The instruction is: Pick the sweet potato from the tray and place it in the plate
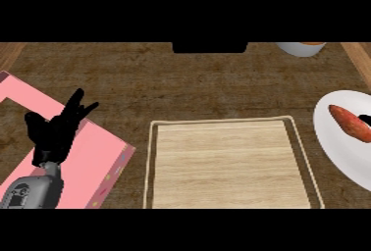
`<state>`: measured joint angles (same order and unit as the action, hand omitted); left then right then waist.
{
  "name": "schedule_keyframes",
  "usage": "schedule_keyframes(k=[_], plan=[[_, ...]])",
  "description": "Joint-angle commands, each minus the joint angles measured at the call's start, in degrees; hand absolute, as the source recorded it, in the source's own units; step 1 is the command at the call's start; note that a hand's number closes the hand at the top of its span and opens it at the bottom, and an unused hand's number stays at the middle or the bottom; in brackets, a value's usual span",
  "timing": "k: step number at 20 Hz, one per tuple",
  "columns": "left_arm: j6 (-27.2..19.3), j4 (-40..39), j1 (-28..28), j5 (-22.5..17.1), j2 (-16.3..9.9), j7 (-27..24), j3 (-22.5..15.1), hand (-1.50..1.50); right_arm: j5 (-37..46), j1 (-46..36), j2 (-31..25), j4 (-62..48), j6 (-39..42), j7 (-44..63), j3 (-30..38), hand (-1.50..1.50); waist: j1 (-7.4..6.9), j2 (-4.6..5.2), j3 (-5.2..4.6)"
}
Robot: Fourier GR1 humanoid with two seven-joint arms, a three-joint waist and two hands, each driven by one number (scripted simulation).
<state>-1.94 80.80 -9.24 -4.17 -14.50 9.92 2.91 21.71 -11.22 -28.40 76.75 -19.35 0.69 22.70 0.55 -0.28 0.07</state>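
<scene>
Already the sweet potato (349,123) lies on the white plate (340,152) at the right edge, so the placing looks done. A small dark shape touches its right end, perhaps the right hand, too little to tell. The wooden tray (228,166), just left of the plate, holds nothing. Far left, the left hand (56,128) rests open, fingers up, over a pink board (98,162) on the brown surface (181,83), clear of the work.
</scene>
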Motion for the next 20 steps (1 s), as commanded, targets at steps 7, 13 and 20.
schedule_keyframes(k=[7,13,20], plan=[[-0.2,-1.5,0.1,0.6,1.3,-1.3,0.3,0.0,-21.9,2.7,2.8,9.8,10.8,7.5,9.4,-1.5,0.28,0.11,-0.06],[-0.7,4.8,2.8,2.3,2.6,1.1,-1.2,0.0,-28.2,9.0,3.0,13.0,16.2,3.4,14.0,-1.5,-0.42,0.19,-0.06],[2.1,2.7,2.5,1.5,1.8,0.2,1.0,0.0,-31.4,11.2,-2.7,4.0,23.1,-2.9,20.2,-1.5,-0.56,0.25,-0.05]])
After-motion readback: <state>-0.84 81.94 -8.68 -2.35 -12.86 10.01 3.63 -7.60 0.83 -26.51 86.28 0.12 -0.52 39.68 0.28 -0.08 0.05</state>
